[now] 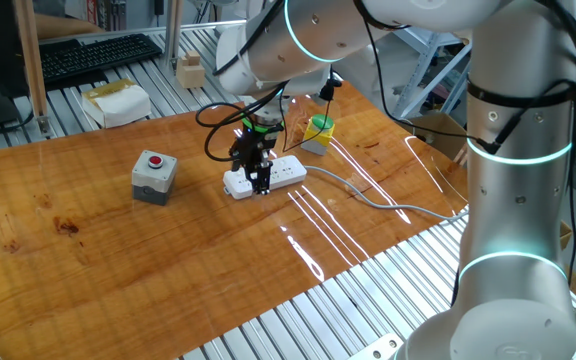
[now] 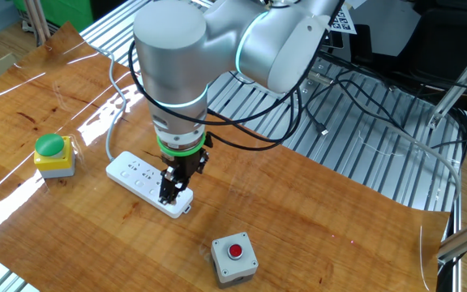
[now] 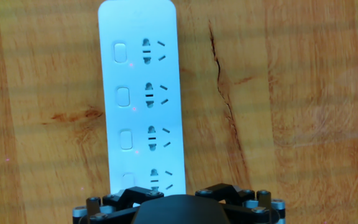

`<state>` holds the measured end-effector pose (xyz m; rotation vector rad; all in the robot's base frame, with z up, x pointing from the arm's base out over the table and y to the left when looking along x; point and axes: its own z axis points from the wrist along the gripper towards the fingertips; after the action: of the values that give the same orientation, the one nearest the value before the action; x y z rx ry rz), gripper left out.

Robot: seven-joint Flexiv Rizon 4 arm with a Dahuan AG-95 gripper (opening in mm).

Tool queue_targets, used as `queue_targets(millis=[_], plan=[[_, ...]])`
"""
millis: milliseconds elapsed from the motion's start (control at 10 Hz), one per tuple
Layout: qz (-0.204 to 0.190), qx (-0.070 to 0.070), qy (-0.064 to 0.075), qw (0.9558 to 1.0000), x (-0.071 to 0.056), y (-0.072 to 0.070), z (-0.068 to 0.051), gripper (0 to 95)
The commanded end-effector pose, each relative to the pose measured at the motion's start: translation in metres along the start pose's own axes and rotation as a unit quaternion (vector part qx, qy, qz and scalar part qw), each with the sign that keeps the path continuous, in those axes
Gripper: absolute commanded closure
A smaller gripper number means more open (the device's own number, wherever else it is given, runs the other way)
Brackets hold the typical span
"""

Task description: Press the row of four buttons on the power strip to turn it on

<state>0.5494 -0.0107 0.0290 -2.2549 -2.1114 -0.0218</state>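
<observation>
The white power strip point(image 1: 280, 172) point(image 2: 139, 173) lies flat in the middle of the wooden table. In the hand view the power strip point(image 3: 138, 93) runs straight away from me. The four buttons line up along its left side beside the sockets, first point(image 3: 119, 52), second point(image 3: 123, 96), third point(image 3: 126, 139). The nearest button point(image 3: 128, 180) is partly hidden behind the hand's black housing point(image 3: 179, 210). My gripper point(image 1: 260, 186) point(image 2: 169, 197) points straight down over the strip's end away from the cable, its tips at or just above the top face. No view shows a gap or contact between the fingertips.
A grey box with a red round button point(image 1: 154, 172) point(image 2: 234, 255) stands near the strip's end. A yellow box with a green button point(image 1: 319, 130) point(image 2: 53, 154) sits past the other end. The grey cable point(image 1: 368, 195) trails toward the table edge. A keyboard point(image 1: 98, 55) lies beyond the table.
</observation>
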Motion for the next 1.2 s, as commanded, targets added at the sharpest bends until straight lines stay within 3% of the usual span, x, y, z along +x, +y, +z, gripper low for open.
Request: queue_targets(millis=[100,1200], plan=[[0.001,0.001,-0.002,1.0,-0.0004,-0.0001,-0.0008,0.0],[0.0,0.0,-0.004,1.0,-0.0083,-0.0041,-0.0007,0.0]])
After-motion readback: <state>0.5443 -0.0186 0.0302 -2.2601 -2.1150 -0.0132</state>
